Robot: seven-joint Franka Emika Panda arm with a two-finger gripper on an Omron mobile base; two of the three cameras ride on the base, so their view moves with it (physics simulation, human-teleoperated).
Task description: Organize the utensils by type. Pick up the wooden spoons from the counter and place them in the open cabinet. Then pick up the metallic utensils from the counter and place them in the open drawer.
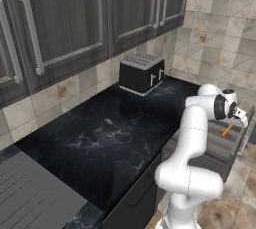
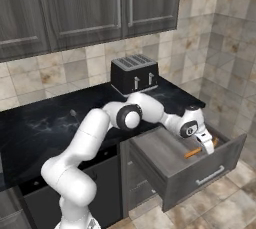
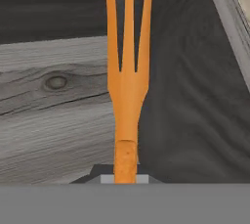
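From the left base view, my arm rises at the lower right and bends over the open drawer [image 1: 227, 148], whose right end the frame cuts off. My gripper [image 1: 239, 118] hangs over it, mostly masked by the wrist, so I cannot read the jaws from here. An orange fork [image 1: 227, 130] slants just below it. On the black counter [image 1: 100, 143] lies a small pale utensil [image 1: 108, 121], too faint to name. A toaster [image 1: 141, 72] stands at the far end, under closed cabinets [image 1: 75, 18].

From the right base view, the drawer [image 2: 185, 165] shows whole, pulled out to the right of my arm. The gripper [image 2: 207, 145] points down into it, and the fork [image 2: 199, 150] sticks out to the left and right of the fingers, low over the drawer floor; I cannot tell whether its far end touches the wood. The pale utensil [image 2: 73, 113] is a speck on the counter [image 2: 45, 128].

In the hand view, the fork [image 3: 128, 81] stands straight up from between my fingers, three tines at the top, the handle pinched tight partway along. The tine tips are cut off at the top edge. Grey drawer wood [image 3: 53, 125] lies behind.
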